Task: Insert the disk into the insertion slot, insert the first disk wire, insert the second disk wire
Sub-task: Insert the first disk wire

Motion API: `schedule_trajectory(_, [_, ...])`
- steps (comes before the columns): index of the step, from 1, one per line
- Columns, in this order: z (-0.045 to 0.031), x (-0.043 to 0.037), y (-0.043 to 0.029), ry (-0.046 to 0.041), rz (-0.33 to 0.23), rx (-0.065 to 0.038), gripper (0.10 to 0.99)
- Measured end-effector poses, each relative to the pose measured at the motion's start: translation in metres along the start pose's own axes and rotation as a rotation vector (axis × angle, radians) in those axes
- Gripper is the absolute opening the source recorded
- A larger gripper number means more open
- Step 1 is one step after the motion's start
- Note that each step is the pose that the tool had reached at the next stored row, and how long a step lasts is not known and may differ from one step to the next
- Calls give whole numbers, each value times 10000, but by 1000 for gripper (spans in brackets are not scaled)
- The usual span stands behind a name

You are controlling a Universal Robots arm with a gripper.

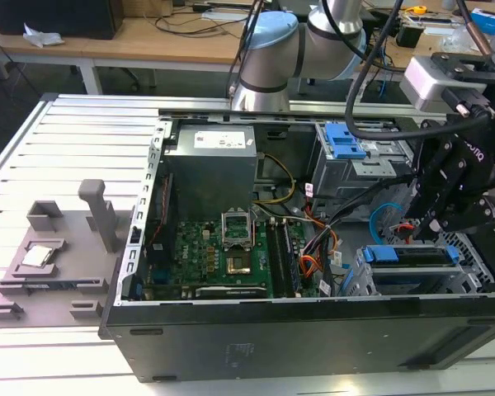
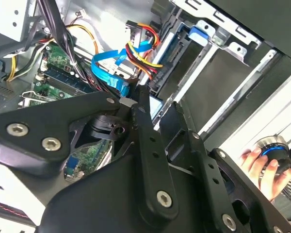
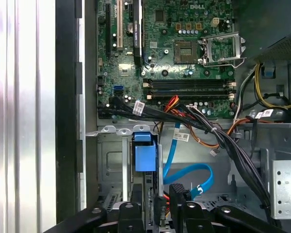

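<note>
Cabling crowds the open computer case (image 1: 231,346), which lies on a slatted metal table (image 1: 74,132). Low at the exterior view's right, the disk (image 1: 412,255) sits inside the insertion slot (image 1: 356,279), its bright blue carrier about level with the top of the perforated cage. The black gripper (image 1: 425,227) hangs just above the disk, close beside a blue flat cable (image 1: 383,216) that loops inside the case. The gripper is part open, but whether it is clamped on something I cannot tell; its own links and the wires hide that.

In the first wrist view the blue flat cable curls next to a bundle of orange, red and black wires (image 3: 203,124) that runs across from the motherboard (image 1: 219,256). Higher at the exterior view's right, a taller grey bay (image 1: 371,169) carries a separate blue clip (image 1: 344,140). At the exterior view's left a grey plastic fixture (image 1: 49,247) rests on the table, apart from the case. In the second wrist view a person's hand (image 2: 262,167) grips a round knob (image 2: 274,147) with a blue ring, outside the case.
</note>
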State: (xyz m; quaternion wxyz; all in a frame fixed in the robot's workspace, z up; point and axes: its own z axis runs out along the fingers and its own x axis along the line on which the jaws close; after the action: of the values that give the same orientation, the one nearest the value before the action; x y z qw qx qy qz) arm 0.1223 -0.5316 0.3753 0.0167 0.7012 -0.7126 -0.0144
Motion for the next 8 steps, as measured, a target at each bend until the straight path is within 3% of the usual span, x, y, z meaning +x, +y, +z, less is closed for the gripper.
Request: schedule_trajectory(8, [3, -114, -1, 0, -4, 0, 361])
